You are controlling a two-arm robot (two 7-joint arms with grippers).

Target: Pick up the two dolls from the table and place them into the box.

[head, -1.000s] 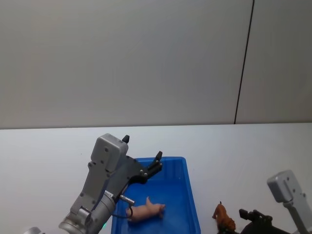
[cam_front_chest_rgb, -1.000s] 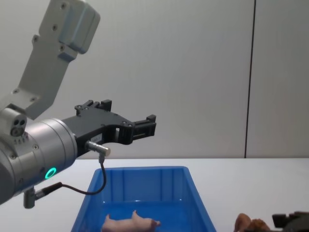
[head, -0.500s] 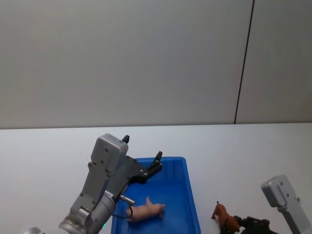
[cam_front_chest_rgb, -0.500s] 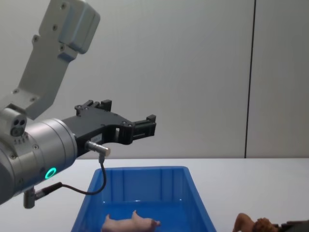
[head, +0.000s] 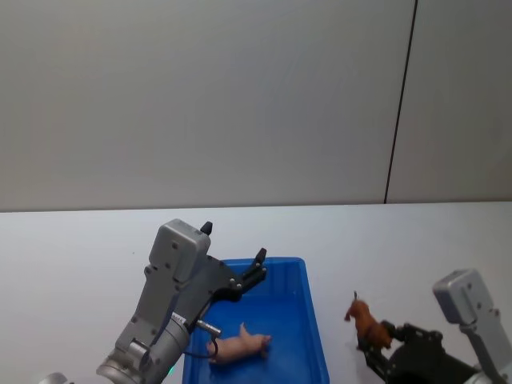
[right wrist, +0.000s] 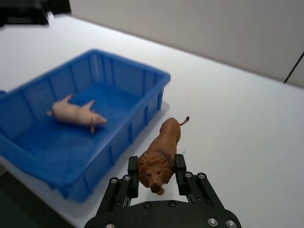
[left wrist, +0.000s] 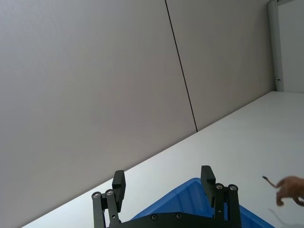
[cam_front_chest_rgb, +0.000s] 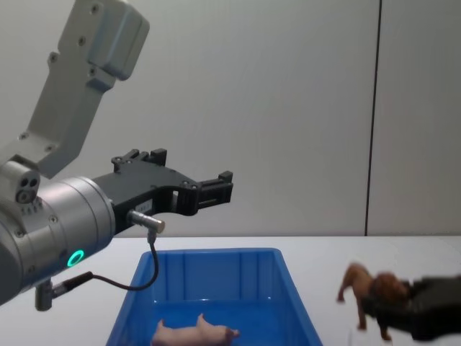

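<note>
- Lion doll [right wrist: 164,142], the reddish-brown one of the two dolls, is now clamped by its maned head between the narrow-set fingers of the right gripper [right wrist: 156,175].
- Its body and tail stick out forward from the fingers, alongside the right wall of the box [right wrist: 133,76].
- A second ago this doll stood low on the table [head: 400,240], just right of the box, with the right gripper coming in behind it.
- Since then it has risen: in the chest view the lion doll [cam_front_chest_rgb: 364,285] hangs above the tabletop, level with the box rim and beside it, not yet over it.
- From the left wrist camera a faint shadow lies under the doll, which suggests it is clear of the surface.
- Pink pig doll [head: 240,346] lies on its side on the blue floor of the box, where it was a second ago, so that half of the task looks done.
- Left gripper [left wrist: 163,175] has not moved; it hovers over the far left part of the box with its fingers wide apart and holding nothing.
- What seems left is to carry the lion sideways over the rim and let go.
- Held only by the head, the doll could swing or slip during that move.
</note>
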